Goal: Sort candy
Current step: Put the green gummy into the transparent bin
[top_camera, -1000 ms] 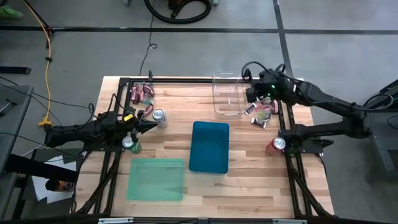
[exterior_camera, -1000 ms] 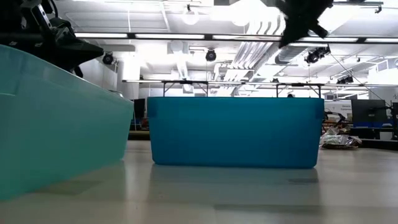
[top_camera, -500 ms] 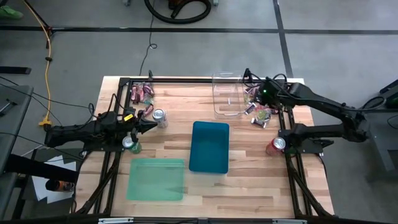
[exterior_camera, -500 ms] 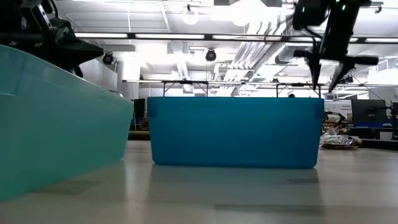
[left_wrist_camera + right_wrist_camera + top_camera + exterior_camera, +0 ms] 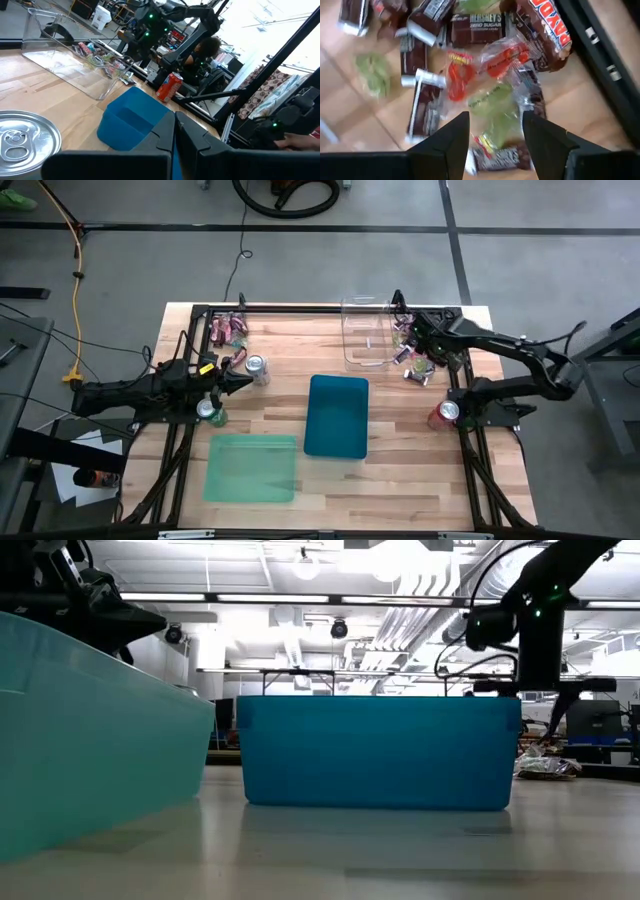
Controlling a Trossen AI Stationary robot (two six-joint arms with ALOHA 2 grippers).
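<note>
The candy lies in two heaps. One heap (image 5: 420, 360) is on the wood right of the clear bin (image 5: 366, 333); a smaller pink-red heap (image 5: 228, 330) is at the back left. My right gripper (image 5: 410, 342) hangs over the right heap, pointing down. In the right wrist view it (image 5: 492, 135) stands open just above a green sweet (image 5: 492, 100), red clear-wrapped sweets (image 5: 507, 55) and dark Hershey's bars (image 5: 480, 25). Nothing sits between its fingers. My left gripper (image 5: 245, 383) rests shut at the left, beside a silver can (image 5: 257, 367).
A blue bin (image 5: 337, 415) stands mid-table and a pale green bin (image 5: 251, 467) at the front left. A green can (image 5: 207, 411) and a red can (image 5: 445, 413) stand by the arm bases. A black frame rail (image 5: 600, 55) runs right beside the candy heap.
My right gripper has opened and dropped from high above the clear bin's edge to just over the right candy heap. The left arm has not moved.
</note>
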